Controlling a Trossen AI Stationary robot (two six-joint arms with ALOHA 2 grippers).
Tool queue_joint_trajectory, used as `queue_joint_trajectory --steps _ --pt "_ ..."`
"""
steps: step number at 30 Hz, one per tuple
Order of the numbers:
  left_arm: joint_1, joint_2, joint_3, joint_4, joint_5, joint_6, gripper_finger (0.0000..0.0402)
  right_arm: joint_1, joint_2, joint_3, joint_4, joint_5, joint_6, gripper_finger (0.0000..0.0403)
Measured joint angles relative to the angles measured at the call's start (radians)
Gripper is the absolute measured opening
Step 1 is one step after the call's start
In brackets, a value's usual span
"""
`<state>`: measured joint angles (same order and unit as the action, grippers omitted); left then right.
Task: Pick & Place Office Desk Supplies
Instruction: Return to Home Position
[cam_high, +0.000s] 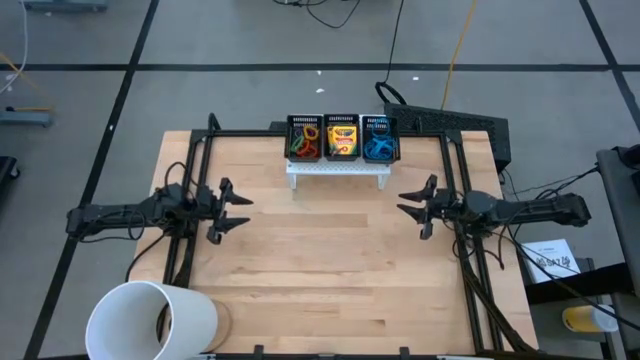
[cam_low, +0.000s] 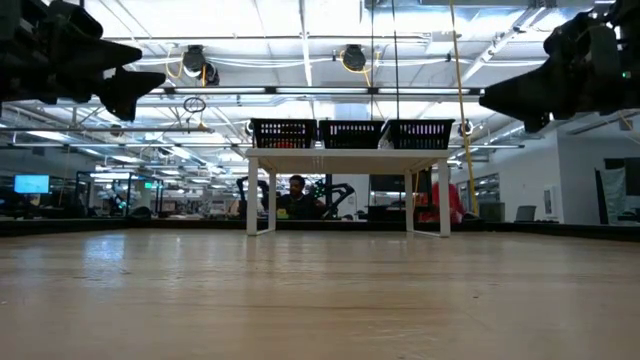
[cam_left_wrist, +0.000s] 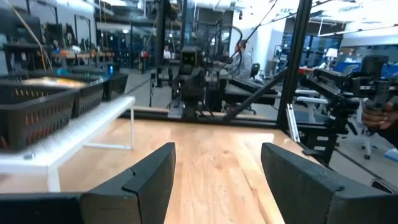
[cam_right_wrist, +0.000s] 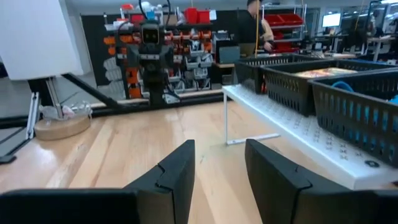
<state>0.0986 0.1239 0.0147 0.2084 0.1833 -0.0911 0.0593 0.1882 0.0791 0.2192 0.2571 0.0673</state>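
Observation:
The office desk supplies lie in three black mesh bins on a white shelf (cam_high: 340, 168) at the table's far middle. The left bin (cam_high: 304, 138) holds red, orange and green rubber bands. The middle bin (cam_high: 341, 138) holds yellow-and-green crayon boxes. The right bin (cam_high: 379, 142) holds blue rubber bands. My left gripper (cam_high: 238, 210) hovers above the table's left side, open and empty, its fingers (cam_left_wrist: 149, 180) level and pointing toward the table's right. My right gripper (cam_high: 408, 205) hovers over the right side, open and empty, facing it.
A large white bin stands upright at the near left corner. Bare wooden tabletop (cam_high: 320, 250) stretches between the two grippers and before the shelf. A black frame runs along the table's left and right sides. People sit in the room beyond the table.

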Motion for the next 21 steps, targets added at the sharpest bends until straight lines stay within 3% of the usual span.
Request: queue_joint_trajectory --steps 14,21 --pt "0.001 0.035 0.000 -0.003 -0.010 0.013 0.0248 0.000 0.000 -0.047 0.004 0.001 -0.060 0.0130" --pt "0.001 0.035 0.000 0.003 -0.010 -0.011 0.0248 0.000 0.003 -0.048 -0.110 0.001 -0.054 0.0130"
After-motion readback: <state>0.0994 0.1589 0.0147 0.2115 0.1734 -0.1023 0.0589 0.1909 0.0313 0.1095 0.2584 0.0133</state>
